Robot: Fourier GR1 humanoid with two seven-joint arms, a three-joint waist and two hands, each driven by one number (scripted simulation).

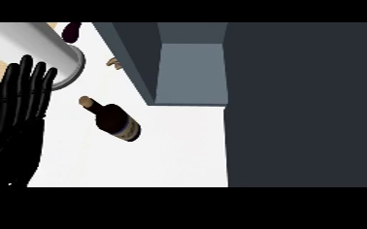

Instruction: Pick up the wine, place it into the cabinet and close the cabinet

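A dark wine bottle (117, 122) with a tan cork top stands on the white counter (179, 150), seen from above, neck pointing up-left. The dark grey cabinet (287, 102) fills the right side, with its door (129, 58) swung open and a lighter grey inside (190, 73) showing. My left hand (25, 94) is at the left edge, fingers straight and pointing up, apart from the bottle. My right hand does not show.
A large white cylinder (43, 48) lies at the upper left, just above my left hand. A dark purple object (71, 31) sits at the top behind it. A small tan object (114, 62) lies next to the cabinet door.
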